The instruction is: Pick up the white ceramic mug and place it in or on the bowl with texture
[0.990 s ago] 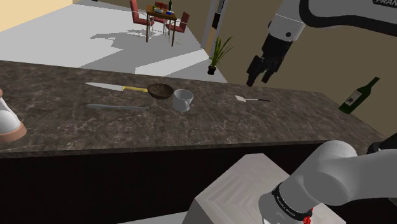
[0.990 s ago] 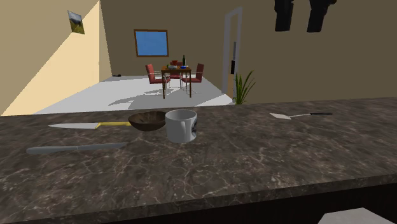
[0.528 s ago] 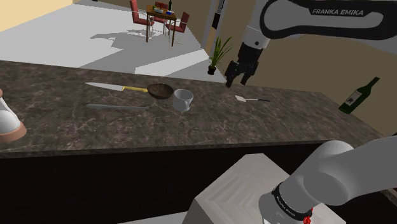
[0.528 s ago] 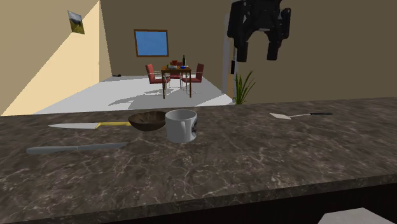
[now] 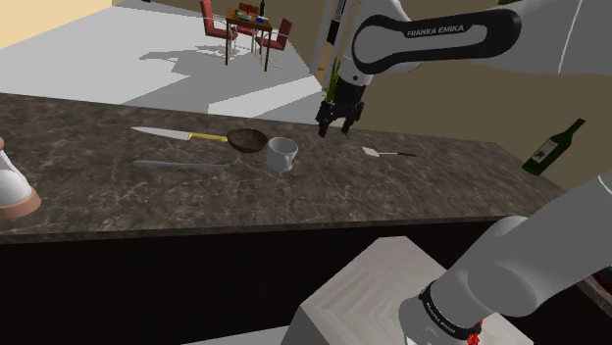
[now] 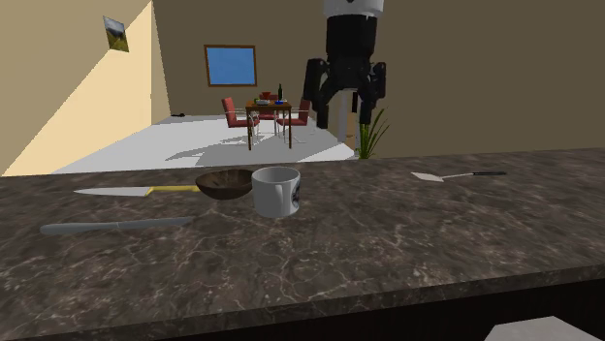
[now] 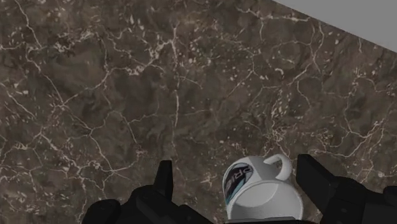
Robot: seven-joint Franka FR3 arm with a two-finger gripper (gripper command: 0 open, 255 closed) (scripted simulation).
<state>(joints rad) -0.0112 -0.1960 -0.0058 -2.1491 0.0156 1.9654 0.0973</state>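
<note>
On the dark marbled desk (image 6: 388, 252) nearest you, the white printed mug (image 6: 276, 191) stands upright and untouched, just beside the brown textured bowl (image 6: 223, 182). Above and a little beyond them, the black two-fingered hand (image 6: 343, 114) has swung in from the second exterior view's upper right within the last second. It now hangs over the mug with its fingers spread wide, gripping nothing. In the wrist view the mug lies between them, well below. You look roughly lined up, so a descent probably comes next.
</note>
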